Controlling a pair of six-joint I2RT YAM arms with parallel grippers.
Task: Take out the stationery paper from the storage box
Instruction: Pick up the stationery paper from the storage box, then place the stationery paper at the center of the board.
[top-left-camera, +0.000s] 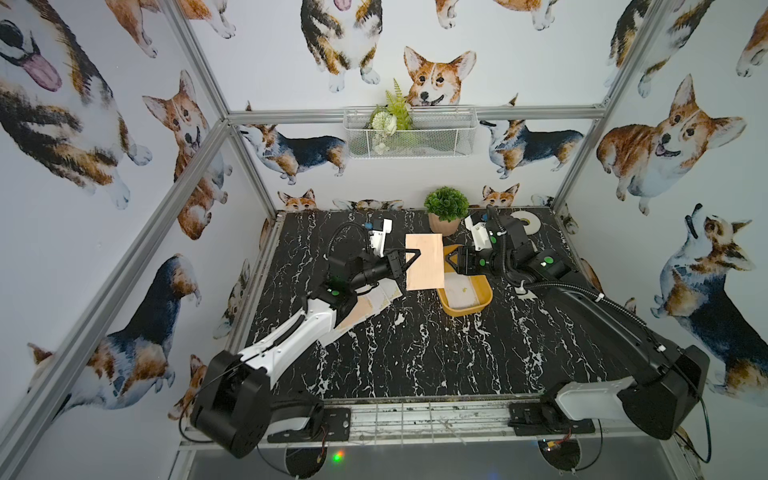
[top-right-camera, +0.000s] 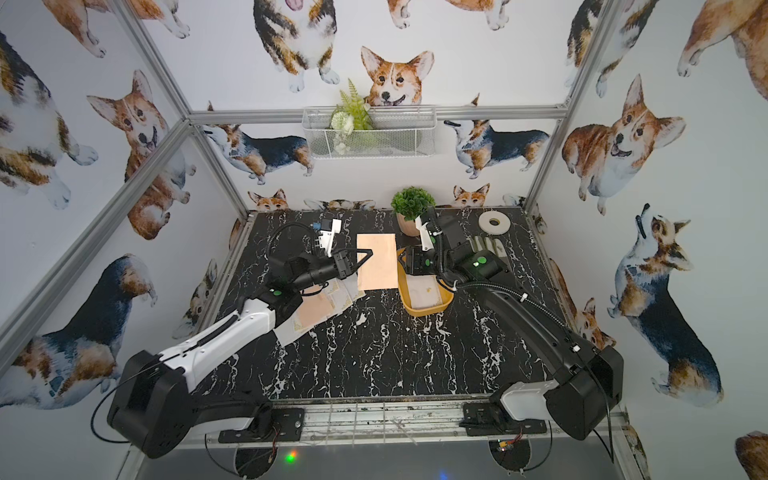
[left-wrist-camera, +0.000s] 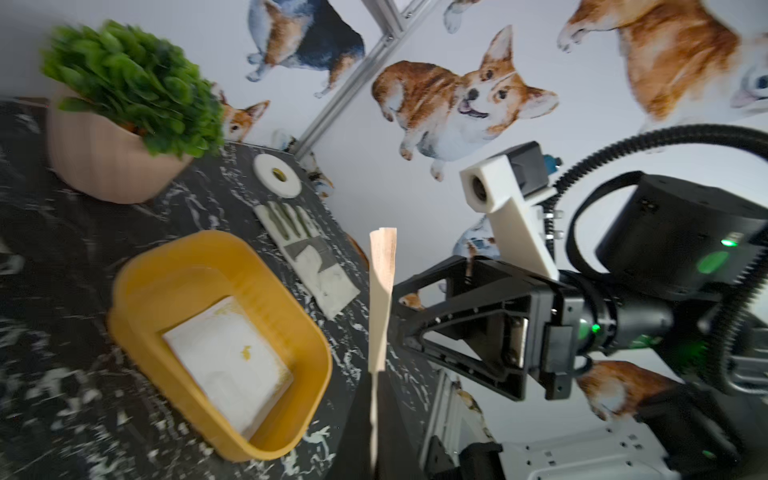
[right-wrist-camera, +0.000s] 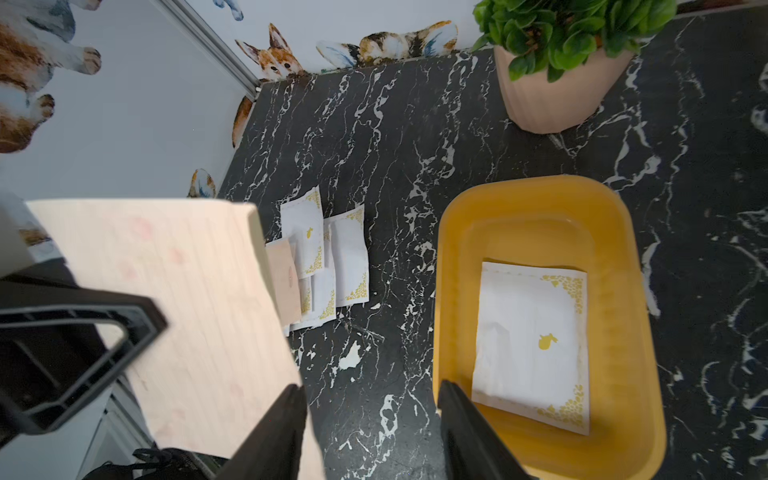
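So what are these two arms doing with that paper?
They are emptying the storage box sheet by sheet. The left gripper is shut on a peach-pink sheet, holding it in the air beside the box. The right gripper hangs open over the box's edge; one white sheet lies inside. Several sheets lie in a pile on the table.

black-and-white arms (top-left-camera: 291, 332), ribbed black cables (top-left-camera: 575, 287) (green dots (top-left-camera: 548, 261), perhaps stickers).

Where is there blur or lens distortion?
Left wrist view: the green plant in a peach ribbed pot is smeared. Right wrist view: the raised peach-pink paper sheet is soft, the yellow-orange plastic tub sharp. Both top views: silver aluminium posts splay outward.
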